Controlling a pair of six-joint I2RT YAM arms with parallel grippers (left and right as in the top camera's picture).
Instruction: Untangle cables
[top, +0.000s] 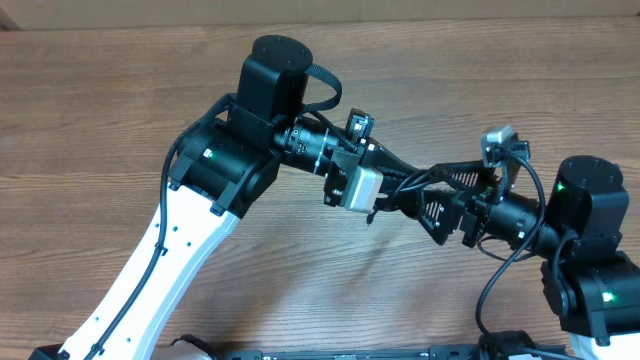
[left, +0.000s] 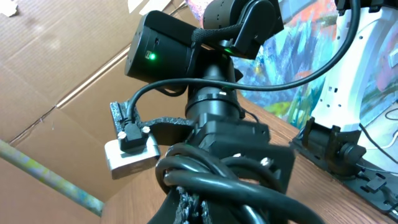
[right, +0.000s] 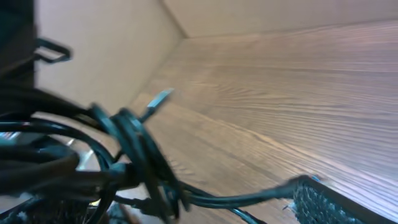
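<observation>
Two arms (top: 225, 165) (top: 590, 240), one cable bundle (right: 134, 149)

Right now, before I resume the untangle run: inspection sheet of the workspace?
Surface: wood-grain table, no marks seen.
Job's things: cables bunched in a knot between the two hands; one silver-tipped plug sticks out.
Clutter: nothing seen.
Hands: right hand looks open, fingers either side of the knot; left hand is at the knot, shut.
Cables: thick black arm wire loops off the right arm, apart from the knot.
Surroundings: cardboard wall behind the table.
</observation>
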